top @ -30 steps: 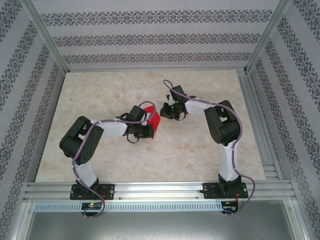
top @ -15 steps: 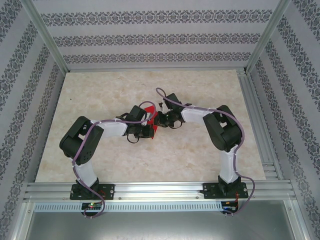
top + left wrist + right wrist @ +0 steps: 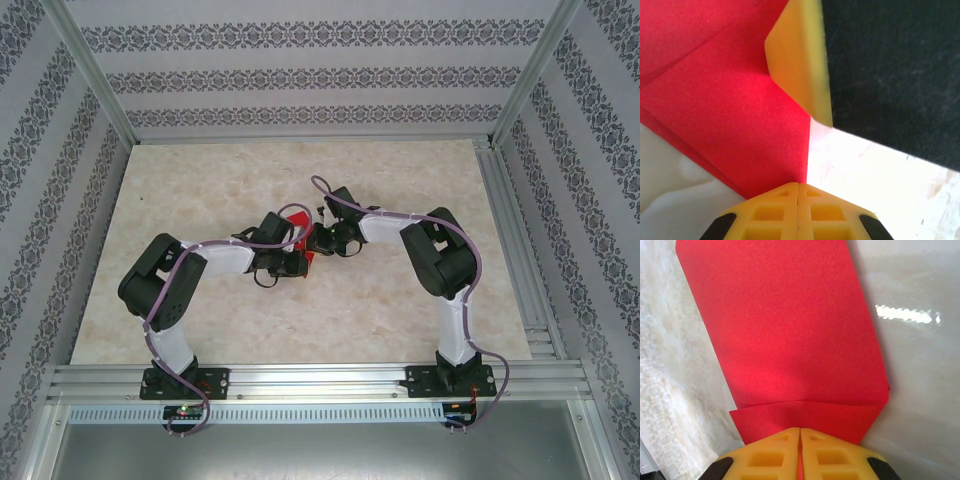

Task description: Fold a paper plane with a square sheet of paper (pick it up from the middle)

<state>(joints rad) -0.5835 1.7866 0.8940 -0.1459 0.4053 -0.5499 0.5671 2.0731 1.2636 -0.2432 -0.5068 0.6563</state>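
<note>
The red square sheet of paper (image 3: 297, 217), folded into layers, stands above the table's middle between the two grippers. My left gripper (image 3: 303, 243) is shut on the sheet's lower corner (image 3: 730, 100), and the paper fans up and left from its tips (image 3: 798, 184). My right gripper (image 3: 319, 238) is nearly shut. Its tips (image 3: 800, 429) press against the sheet (image 3: 785, 325), just below a crease. One of its fingers (image 3: 800, 65) lies against the paper's right edge in the left wrist view. The paper plane is out of view.
The marble-patterned table (image 3: 200, 190) has aluminium rails along its right side (image 3: 510, 240) and its front edge (image 3: 320, 380). Patterned walls close it in on three sides. Both arms bend inward, meeting at the centre.
The right arm swung left and its nearly shut gripper came up against the paper held by the left gripper. The left arm has hardly moved.
</note>
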